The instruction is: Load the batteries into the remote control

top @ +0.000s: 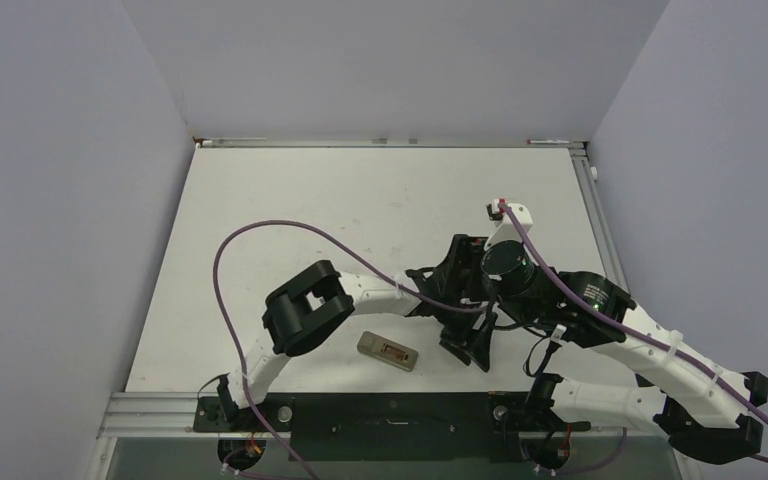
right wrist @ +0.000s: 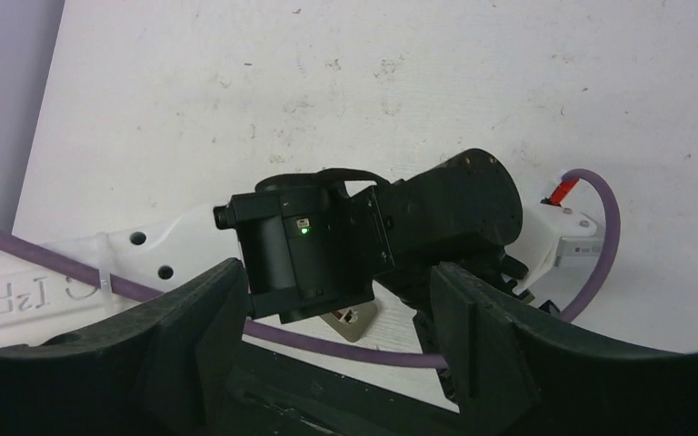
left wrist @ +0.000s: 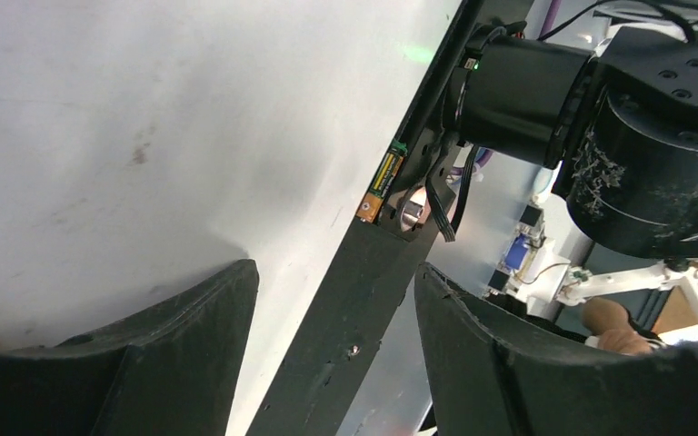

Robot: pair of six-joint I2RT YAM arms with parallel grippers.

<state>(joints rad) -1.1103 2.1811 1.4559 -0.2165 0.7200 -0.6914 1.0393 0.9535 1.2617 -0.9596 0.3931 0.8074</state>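
Left gripper (left wrist: 336,272) and right gripper (right wrist: 336,268) are both hanging spread, pinching nothing, remote control (top: 388,350) lying by the counter's (top: 360,200) near edge.

A white worktop (top: 360,200), lightly scuffed with grey marks (right wrist: 386,68), sits boxed in by pale lavender walls (top: 60,200); an aluminium rail (top: 390,142) runs along its far edge; a black mounting plate (top: 390,412) spans the near edge, beside a metal frame (top: 160,405).
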